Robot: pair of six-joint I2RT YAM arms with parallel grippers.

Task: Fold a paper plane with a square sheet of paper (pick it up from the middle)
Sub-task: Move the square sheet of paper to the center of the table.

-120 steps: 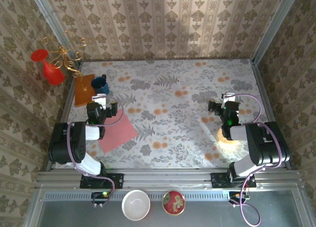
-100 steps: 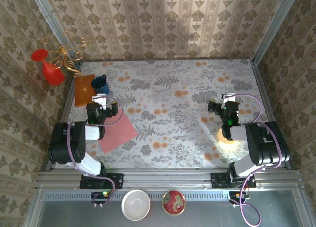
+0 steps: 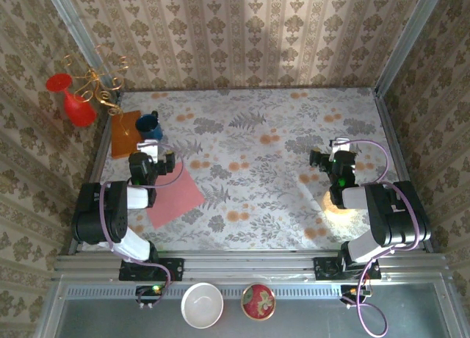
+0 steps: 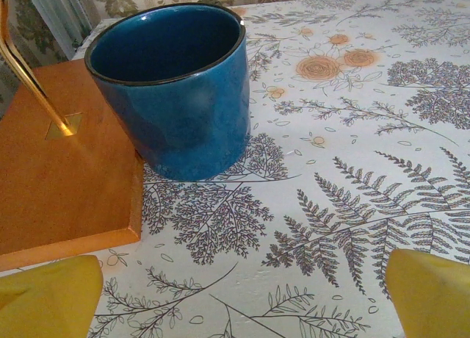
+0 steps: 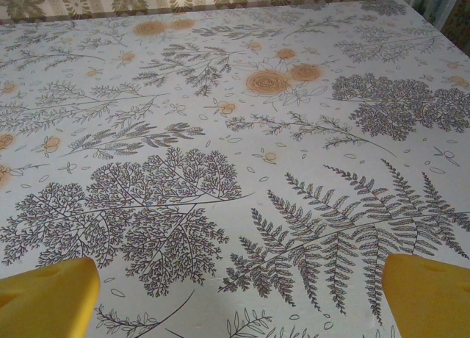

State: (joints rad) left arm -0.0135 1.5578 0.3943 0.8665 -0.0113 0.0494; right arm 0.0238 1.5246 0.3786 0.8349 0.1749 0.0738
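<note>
The square sheet of paper (image 3: 176,195), salmon-pink, lies flat and unfolded on the floral tablecloth at the near left, one corner tucked under my left arm. My left gripper (image 3: 151,159) hovers just beyond the sheet's far edge, pointing at the blue mug (image 3: 149,125). In the left wrist view the left gripper (image 4: 242,301) is open, its yellow fingertips (image 4: 48,297) wide apart over bare cloth. My right gripper (image 3: 333,157) sits at the right side, far from the sheet. The right gripper (image 5: 239,301) is also open, fingertips (image 5: 51,297) apart with nothing between them. The paper plane is out of view.
The blue mug (image 4: 172,88) stands against an orange-brown board (image 4: 55,173) carrying a gold wire stand (image 3: 99,81). A red goblet hangs upside down from the stand. A white bowl (image 3: 203,305) and a red patterned bowl (image 3: 258,301) rest on the near ledge.
</note>
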